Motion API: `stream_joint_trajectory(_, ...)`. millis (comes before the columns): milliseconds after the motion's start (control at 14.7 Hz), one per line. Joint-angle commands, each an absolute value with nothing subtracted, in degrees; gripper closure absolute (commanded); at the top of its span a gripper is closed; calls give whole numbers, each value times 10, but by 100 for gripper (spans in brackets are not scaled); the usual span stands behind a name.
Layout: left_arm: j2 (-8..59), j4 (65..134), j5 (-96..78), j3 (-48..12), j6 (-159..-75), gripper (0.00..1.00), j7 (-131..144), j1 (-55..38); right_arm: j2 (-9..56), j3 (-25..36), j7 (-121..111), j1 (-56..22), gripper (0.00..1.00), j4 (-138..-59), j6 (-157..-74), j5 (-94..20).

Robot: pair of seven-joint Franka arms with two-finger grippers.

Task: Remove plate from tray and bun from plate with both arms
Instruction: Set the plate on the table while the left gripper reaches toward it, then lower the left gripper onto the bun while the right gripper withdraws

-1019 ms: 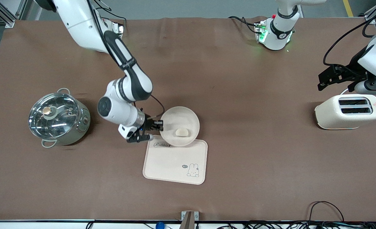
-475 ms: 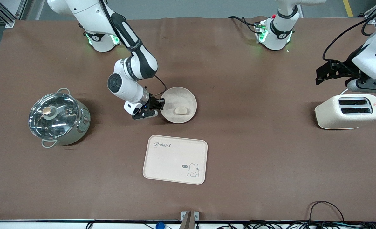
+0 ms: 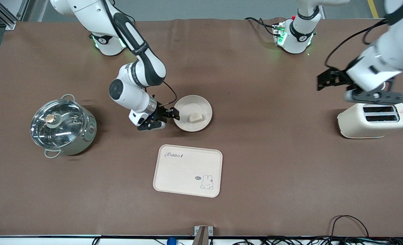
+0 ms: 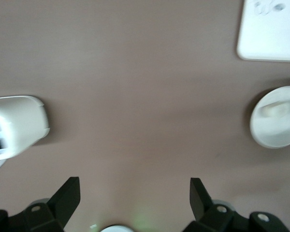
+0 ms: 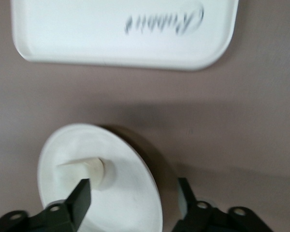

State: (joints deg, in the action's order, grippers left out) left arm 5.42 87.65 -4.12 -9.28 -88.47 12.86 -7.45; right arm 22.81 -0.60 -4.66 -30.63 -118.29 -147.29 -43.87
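Observation:
The round cream plate (image 3: 187,126) lies flat on the brown table, farther from the front camera than the rectangular "Rabbit" tray (image 3: 184,172). The pale bun (image 3: 196,117) sits on the plate. My right gripper (image 3: 172,114) is open at the plate's rim on the side toward the right arm's end, one finger over the dish and one outside it. The right wrist view shows its gripper (image 5: 133,199), the plate (image 5: 121,203), the bun (image 5: 89,169) and the tray (image 5: 87,34). My left gripper (image 3: 325,81) is open and empty in the air beside the toaster; its own view (image 4: 134,195) shows bare table below.
A cream toaster (image 3: 373,119) stands at the left arm's end of the table. A steel pot with a glass lid (image 3: 63,127) stands at the right arm's end. The left wrist view shows the toaster (image 4: 14,125), the plate (image 4: 275,130) and a tray corner (image 4: 270,34).
The right gripper carried the plate with the bun off the tray, set it on the table farther from the camera and opened. The left arm swung toward the table's middle.

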Motion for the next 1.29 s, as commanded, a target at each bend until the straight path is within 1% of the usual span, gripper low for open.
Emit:
stream_joint_trajectory(0,124,879,-38,-172,-980,0,249,-90,211,9,-60,-259,0,-1130,-1384,-395)
stream_joint_trajectory(68,156,878,-35,-186,-1029,0,270,-104,212,29,-60,-251,0,-1100,-1350,-337)
stream_joint_trajectory(136,186,875,-32,-188,-1078,0,289,-132,214,47,-57,-241,0,-1064,-1305,-285)
stream_joint_trajectory(272,248,873,-3,-187,-1175,0,362,-185,214,74,-57,-209,0,-994,-1205,-215)
stream_joint_trajectory(340,277,873,37,-188,-1211,0,393,-205,214,85,-61,-187,0,-965,-1175,-187)
stream_joint_trajectory(475,336,872,115,-188,-1266,0,447,-257,214,88,-69,-143,0,-909,-1137,-138)
stream_joint_trajectory(543,367,868,128,-186,-1293,0,485,-278,214,88,-80,-132,0,-899,-1123,-129)
stream_joint_trajectory(679,423,853,148,-181,-1354,0,563,-307,213,90,-105,-100,0,-897,-1120,-128)
stream_joint_trajectory(815,447,853,177,-170,-1381,1,629,-331,214,90,-131,-65,0,-883,-1121,-127)
stream_joint_trajectory(1019,464,855,204,-170,-1383,1,698,-359,217,90,-163,-23,0,-863,-1119,-127)
stream_joint_trajectory(1086,463,859,208,-170,-1382,1,704,-359,217,90,-163,-16,0,-857,-1110,-124)
stream_joint_trajectory(1222,464,862,208,-170,-1378,1,716,-366,216,91,-161,-3,0,-832,-1059,-112)
